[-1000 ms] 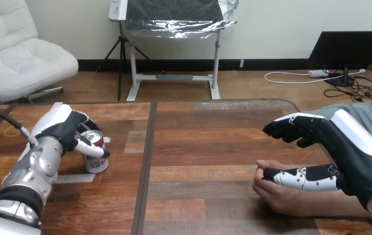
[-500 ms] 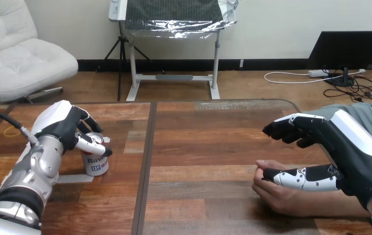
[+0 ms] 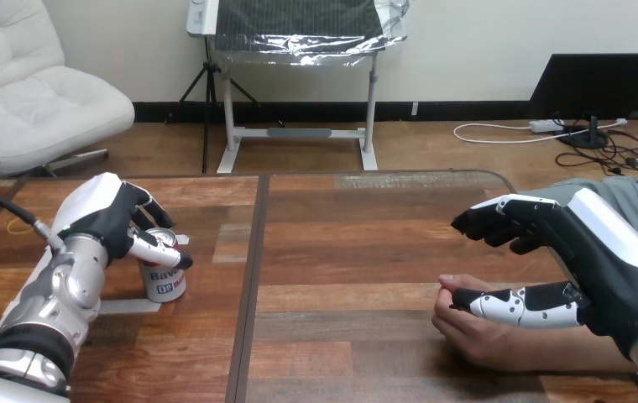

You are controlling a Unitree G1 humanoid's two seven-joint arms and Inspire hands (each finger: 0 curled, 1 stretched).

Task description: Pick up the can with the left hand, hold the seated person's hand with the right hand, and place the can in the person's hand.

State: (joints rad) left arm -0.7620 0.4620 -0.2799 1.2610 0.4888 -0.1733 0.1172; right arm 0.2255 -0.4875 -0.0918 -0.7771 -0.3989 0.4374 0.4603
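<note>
A red and white can (image 3: 164,278) stands on the wooden table (image 3: 341,252) at the left, on a strip of grey tape. My left hand (image 3: 106,218) is shut round its top, with the thumb across the front near the rim and the fingers curled behind. The person's hand (image 3: 475,334) lies on the table at the lower right, its fingers bent up at the tip of my right thumb. My right hand (image 3: 588,252) is open over it. The thumb rests along the person's hand, while the fingers (image 3: 500,220) hang above and beyond it, not touching.
A dark seam (image 3: 253,277) runs down the table between the can and the person's hand, with bare wood on both sides. The person's forearm (image 3: 584,359) lies along the lower right edge under my right arm.
My left hand has shifted slightly on the can, and the can now sits a little nearer to me than a second ago. My right hand and the person's hand have not moved.
</note>
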